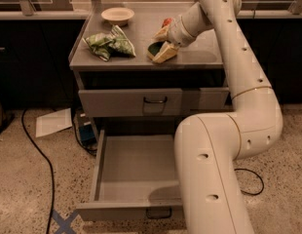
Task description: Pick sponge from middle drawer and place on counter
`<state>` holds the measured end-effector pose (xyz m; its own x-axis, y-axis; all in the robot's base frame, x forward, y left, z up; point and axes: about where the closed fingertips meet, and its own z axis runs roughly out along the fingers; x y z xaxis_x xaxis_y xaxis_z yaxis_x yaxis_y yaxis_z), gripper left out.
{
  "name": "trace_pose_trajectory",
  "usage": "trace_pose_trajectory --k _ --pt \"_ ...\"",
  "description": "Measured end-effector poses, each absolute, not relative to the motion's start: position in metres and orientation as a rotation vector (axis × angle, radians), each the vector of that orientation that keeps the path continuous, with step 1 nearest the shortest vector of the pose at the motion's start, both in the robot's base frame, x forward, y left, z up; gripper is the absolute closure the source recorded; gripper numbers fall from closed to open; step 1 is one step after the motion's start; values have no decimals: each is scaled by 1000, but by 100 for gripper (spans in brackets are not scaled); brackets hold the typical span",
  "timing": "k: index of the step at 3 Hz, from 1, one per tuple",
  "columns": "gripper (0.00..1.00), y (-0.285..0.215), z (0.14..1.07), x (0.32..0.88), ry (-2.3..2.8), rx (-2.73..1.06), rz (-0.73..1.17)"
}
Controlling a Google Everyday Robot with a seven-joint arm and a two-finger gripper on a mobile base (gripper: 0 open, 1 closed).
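The sponge (160, 51), dark green over yellow foam, lies tilted on the grey counter (199, 57), near its middle front. My gripper (166, 42) is right at the sponge, reaching in from the right and touching or nearly touching it. The arm comes down from the upper right. The middle drawer (134, 167) is pulled out below, and its tray shows nothing inside. The arm's lower segment covers the drawer's right side.
Green-and-white snack bags (109, 44) lie on the counter's left. A pale bowl (117, 15) stands at the back left, and a red-orange packet (166, 22) shows behind the gripper. A closed drawer (155, 101) sits above the open one. A black cable (36, 150) and a paper (53, 122) lie on the floor.
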<state>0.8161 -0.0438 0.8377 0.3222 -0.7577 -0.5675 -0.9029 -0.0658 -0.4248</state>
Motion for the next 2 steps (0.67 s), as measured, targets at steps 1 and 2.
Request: trace_pose_trajectory --k 1,2 --pt "0 -44 838 816 1472 -1855 251" --pt "0 -44 838 816 1472 -1855 251"
